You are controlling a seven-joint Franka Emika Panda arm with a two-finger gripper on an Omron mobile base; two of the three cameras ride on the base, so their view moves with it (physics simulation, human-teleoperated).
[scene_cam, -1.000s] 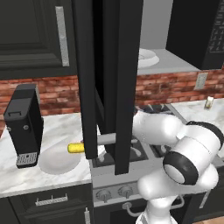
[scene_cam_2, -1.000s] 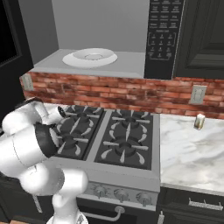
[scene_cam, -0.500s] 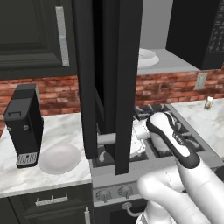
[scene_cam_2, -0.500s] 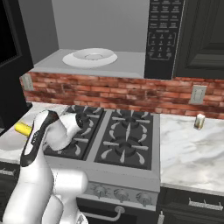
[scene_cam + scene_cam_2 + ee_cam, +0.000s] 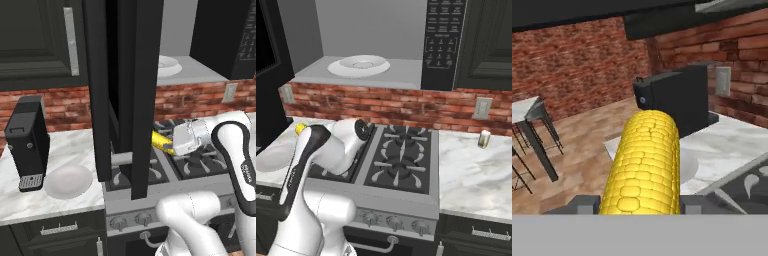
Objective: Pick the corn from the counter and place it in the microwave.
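Lifted off the white marble worktop point(image 5: 60, 200) since 1 second ago, the bright yellow bumpy corn cob point(image 5: 161, 142) sits clamped in the pincer point(image 5: 171, 145), still below the microwave's light grey cavity point(image 5: 192, 70) at 12 o'clock.

1. The tool point(image 5: 172, 145) is closed on the corn point(image 5: 161, 141), holding it in the air above the stove top point(image 5: 200, 162).
2. The corn juts left from the tool, just right of the open black microwave door point(image 5: 135, 95).
3. A white plate point(image 5: 68, 180) lies on the marble bench point(image 5: 75, 150), beside the black coffee machine point(image 5: 27, 142).
4. Up right, a round turntable plate point(image 5: 167, 65) sits on the grey floor of the microwave point(image 5: 200, 70).
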